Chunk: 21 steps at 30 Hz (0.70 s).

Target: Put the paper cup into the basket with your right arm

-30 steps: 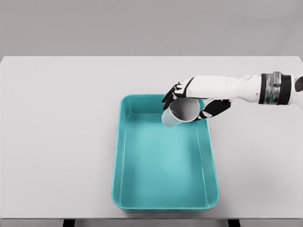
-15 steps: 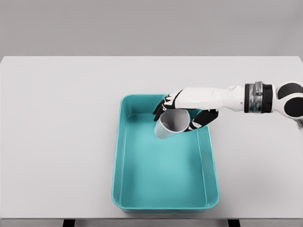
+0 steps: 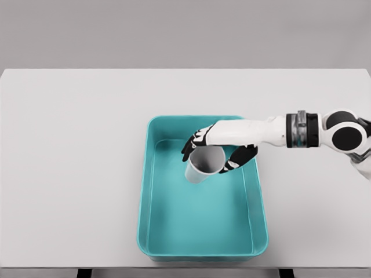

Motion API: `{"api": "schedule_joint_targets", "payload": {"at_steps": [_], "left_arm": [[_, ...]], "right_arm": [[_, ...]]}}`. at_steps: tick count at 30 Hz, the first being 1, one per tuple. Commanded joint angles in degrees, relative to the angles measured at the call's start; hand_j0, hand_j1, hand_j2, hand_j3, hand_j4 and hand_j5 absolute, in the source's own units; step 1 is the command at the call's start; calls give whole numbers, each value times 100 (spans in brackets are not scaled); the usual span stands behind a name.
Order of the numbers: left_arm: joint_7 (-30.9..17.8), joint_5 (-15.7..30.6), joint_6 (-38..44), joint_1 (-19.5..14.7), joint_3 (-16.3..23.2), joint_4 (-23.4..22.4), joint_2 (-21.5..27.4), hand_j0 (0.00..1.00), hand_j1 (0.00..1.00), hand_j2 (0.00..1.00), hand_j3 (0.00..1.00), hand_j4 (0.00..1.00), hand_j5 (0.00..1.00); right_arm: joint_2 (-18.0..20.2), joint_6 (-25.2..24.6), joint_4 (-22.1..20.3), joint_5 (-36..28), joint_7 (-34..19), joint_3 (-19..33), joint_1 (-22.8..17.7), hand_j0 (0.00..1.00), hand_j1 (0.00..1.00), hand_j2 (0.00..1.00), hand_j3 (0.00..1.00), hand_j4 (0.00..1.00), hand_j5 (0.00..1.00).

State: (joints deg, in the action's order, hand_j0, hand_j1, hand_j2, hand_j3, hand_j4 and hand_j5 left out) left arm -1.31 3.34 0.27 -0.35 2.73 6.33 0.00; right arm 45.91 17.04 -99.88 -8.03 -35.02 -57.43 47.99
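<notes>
In the head view, our right robot hand (image 3: pixel 211 152) is clamped around the paper cup (image 3: pixel 203 165), which tilts with its open mouth toward us over the far half of the teal basket (image 3: pixel 146 208). We should lower it toward the basket floor before loosening the fingers, so it does not roll or bounce. It probably hangs clear of the floor, though depth is hard to judge. The surface (image 3: pixel 69 162) around carries nothing else, and the basket walls stand well clear.

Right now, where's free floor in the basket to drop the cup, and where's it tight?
The near half of the basket floor, bordered by the left, right and front walls, is bare. The far end is crowded: the right hand holds the paper cup there, close to the back wall. The table left of the basket is also bare.
</notes>
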Motion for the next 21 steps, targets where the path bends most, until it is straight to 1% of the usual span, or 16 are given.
{"api": "schedule_joint_targets", "payload": {"at_steps": [1, 17, 21], "left_arm": [[-1, 0, 0, 0, 0, 0, 0, 100, 100, 100, 100, 100, 100], [-1, 8, 0, 0, 0, 0, 0, 100, 100, 100, 100, 100, 100], [-1, 0, 0, 0, 0, 0, 0, 100, 100, 100, 100, 100, 100]], "right_arm": [[-3, -25, 13, -32, 2, -66, 0, 72, 72, 72, 72, 72, 72], [-29, -104, 30, -32, 2, -189, -18, 73, 73, 73, 73, 73, 73], [-29, -113, 30, -32, 2, -207, -18, 75, 75, 75, 75, 75, 75]]}}
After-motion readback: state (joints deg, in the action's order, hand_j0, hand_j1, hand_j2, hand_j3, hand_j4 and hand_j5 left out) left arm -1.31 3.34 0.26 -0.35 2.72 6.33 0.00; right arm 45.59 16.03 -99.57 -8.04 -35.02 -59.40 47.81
